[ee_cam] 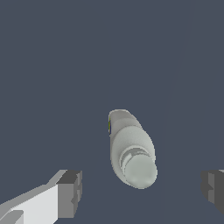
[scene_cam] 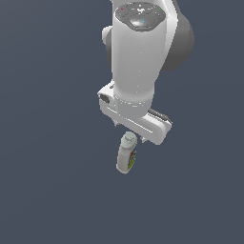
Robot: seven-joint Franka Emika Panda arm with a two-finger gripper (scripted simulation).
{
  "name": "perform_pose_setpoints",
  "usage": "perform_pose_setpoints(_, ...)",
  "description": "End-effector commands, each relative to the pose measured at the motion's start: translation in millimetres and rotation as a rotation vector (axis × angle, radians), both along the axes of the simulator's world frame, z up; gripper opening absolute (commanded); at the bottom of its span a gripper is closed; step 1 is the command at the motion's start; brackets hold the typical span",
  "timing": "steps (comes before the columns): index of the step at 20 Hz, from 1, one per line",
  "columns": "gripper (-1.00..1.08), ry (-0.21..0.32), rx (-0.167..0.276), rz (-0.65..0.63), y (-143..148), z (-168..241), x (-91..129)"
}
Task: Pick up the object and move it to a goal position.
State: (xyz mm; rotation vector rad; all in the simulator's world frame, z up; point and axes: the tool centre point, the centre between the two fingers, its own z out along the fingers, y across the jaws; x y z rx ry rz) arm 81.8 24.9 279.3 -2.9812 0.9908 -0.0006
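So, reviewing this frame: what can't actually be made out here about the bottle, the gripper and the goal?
- Gripper fingers: in the exterior view the arm's own hand covers them; in the wrist view the picture edge cuts off part of the right one.
- Bottle label: too small to read in the exterior view, almost turned away in the wrist view.
- Goal position: no marker shows in either view.

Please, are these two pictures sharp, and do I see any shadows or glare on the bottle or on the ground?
In the exterior view, the bottle looks a little soft and its label colours are too small to read; the ground is flat grey with no clear shadow. In the wrist view, the bottle is smoothly shaded without glare, and the right gripper fingertip is partly cut off by the frame edge.
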Motion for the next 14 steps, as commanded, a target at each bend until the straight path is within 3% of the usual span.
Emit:
perform_pose_setpoints(1, 1.00, 0.001, 0.000, 0.000, 0, -4, 0)
perform_pose_setpoints(14, 1.00, 0.000, 0.000, -0.004, 0, -49, 0)
